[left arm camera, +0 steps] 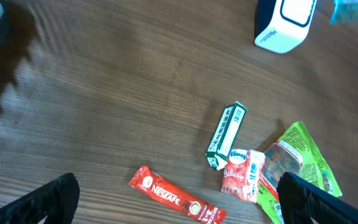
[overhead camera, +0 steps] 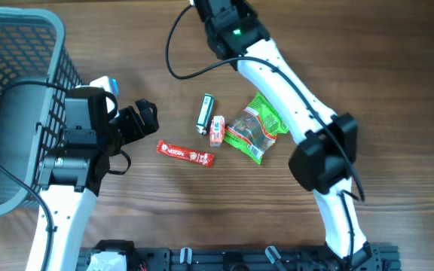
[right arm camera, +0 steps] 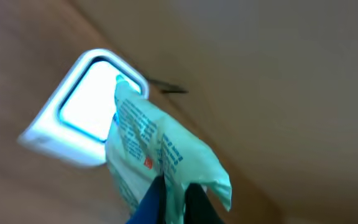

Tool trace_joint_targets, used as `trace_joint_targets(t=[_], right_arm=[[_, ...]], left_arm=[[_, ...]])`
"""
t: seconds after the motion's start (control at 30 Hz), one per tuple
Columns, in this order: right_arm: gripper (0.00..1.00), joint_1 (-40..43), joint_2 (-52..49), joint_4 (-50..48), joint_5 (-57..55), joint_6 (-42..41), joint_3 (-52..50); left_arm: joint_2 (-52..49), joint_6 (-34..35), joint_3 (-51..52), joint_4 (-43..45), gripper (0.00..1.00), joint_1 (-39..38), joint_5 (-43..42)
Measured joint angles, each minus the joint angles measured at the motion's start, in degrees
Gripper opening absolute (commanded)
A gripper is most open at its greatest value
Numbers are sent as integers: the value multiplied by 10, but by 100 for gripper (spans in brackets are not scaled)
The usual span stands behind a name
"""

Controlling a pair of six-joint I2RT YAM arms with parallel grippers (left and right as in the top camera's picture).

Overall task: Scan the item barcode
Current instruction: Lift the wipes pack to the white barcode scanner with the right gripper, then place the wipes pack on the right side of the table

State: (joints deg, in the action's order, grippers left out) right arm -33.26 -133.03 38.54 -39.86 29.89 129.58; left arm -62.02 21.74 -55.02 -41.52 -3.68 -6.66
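Observation:
My right gripper (right arm camera: 174,186) is shut on the lower edge of a pale green packet (right arm camera: 160,146) with blue print. It holds the packet right in front of the lit window of the white scanner (right arm camera: 82,115). The left wrist view shows the scanner (left arm camera: 283,23) at the top right, with a corner of the packet (left arm camera: 355,11) beside it. In the overhead view the right arm (overhead camera: 277,75) reaches to the top edge, covering the scanner and its own fingers. My left gripper (overhead camera: 146,117) stands open above the table, the red Nescafe stick (left arm camera: 176,200) lying on the table below, off to the right of its fingers.
A grey mesh basket (overhead camera: 17,45) stands at the far left. On the table lie the Nescafe stick (overhead camera: 185,154), a green and white box (overhead camera: 205,113), a small red packet (overhead camera: 216,131) and a green snack bag (overhead camera: 255,128). A black cable (overhead camera: 175,56) loops at the top.

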Motion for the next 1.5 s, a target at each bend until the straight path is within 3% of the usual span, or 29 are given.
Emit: trace_joint_targets(t=[0.2, 0.4, 0.63, 0.73, 0.87, 1.0, 1.2, 1.23, 1.3, 1.4, 1.5], right_arm=[[4, 0, -64, -109, -96, 65, 0], [4, 0, -111, -112, -119, 80, 0], [4, 2, -98, -83, -120, 78, 0], [4, 12, -40, 24, -117, 28, -1], [4, 73, 114, 220, -69, -112, 2], [4, 217, 209, 359, 66, -240, 17], [5, 458, 170, 420, 277, -367, -40], [8, 483, 162, 417, 293, -380, -63], [25, 523, 152, 403, 316, -400, -112], [72, 555, 151, 389, 333, -410, -158], [74, 572, 151, 388, 339, -403, -170]], left_arm=[[0, 0, 0, 0, 100, 0, 0], [0, 0, 0, 0, 100, 0, 0], [0, 0, 0, 0, 100, 0, 0], [0, 0, 0, 0, 100, 0, 0], [0, 0, 0, 0, 100, 0, 0], [0, 0, 0, 0, 100, 0, 0], [0, 0, 0, 0, 100, 0, 0], [0, 0, 0, 0, 100, 0, 0], [0, 0, 0, 0, 100, 0, 0], [0, 0, 0, 0, 100, 0, 0], [0, 0, 0, 0, 100, 0, 0]])
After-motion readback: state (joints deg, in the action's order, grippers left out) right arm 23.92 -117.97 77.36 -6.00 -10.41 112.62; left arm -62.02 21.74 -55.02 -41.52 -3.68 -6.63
